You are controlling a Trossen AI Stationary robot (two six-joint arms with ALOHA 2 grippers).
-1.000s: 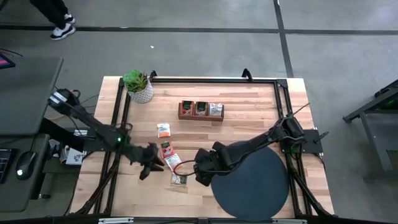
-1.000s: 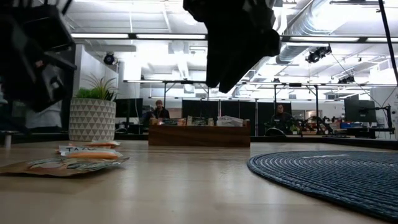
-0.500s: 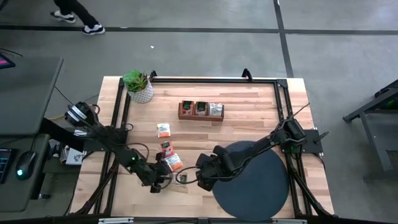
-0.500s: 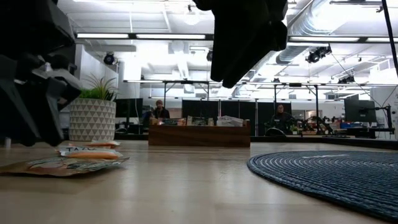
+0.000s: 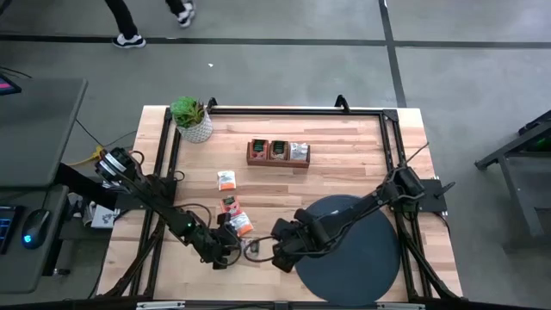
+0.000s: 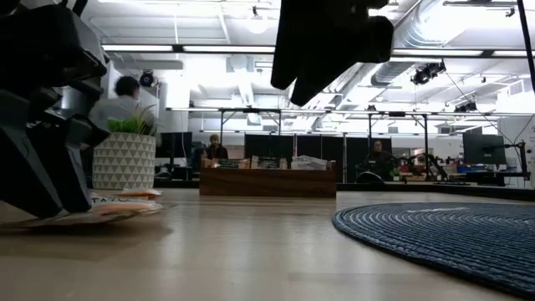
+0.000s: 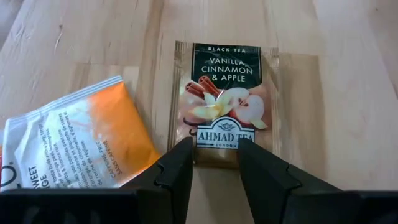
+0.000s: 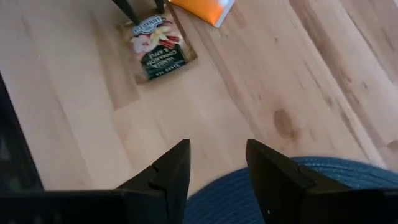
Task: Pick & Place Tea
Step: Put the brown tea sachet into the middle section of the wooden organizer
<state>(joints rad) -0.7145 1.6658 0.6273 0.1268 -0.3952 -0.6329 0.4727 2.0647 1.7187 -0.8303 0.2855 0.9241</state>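
Several tea sachets lie flat on the wooden table: an orange-and-white one (image 5: 226, 179), a red one (image 5: 230, 205), an orange one (image 5: 241, 225) and a dark vanilla-apple one (image 5: 251, 248). My left gripper (image 7: 214, 152) is open and low over the table. Its fingertips stand at the near edge of the vanilla-apple sachet (image 7: 224, 93), with the orange sachet (image 7: 74, 146) beside it. My right gripper (image 8: 216, 165) is open with nothing between its fingers. It hovers above the table between that sachet (image 8: 155, 46) and the round dark mat (image 5: 353, 250). My left gripper's two fingertips (image 7: 183, 149) come slanting down at the vanilla-apple sachet's edge (image 7: 217, 144) nearest the gripper, one on each side of the brand label. I cannot tell whether they touch the sachet, which lies flat on the table.
A brown wooden tray (image 5: 278, 161) holding more sachets stands at the far middle. A potted plant (image 5: 193, 119) is at the far left corner. The dark woven mat (image 6: 443, 234) covers the near right of the table. A person walks on the floor beyond the table.
My left gripper has come down and toward the table's near edge and right, turning as it went. It now sits low at the vanilla-apple sachet's edge. My right gripper has drifted slightly toward the near edge. The sachets have not moved.
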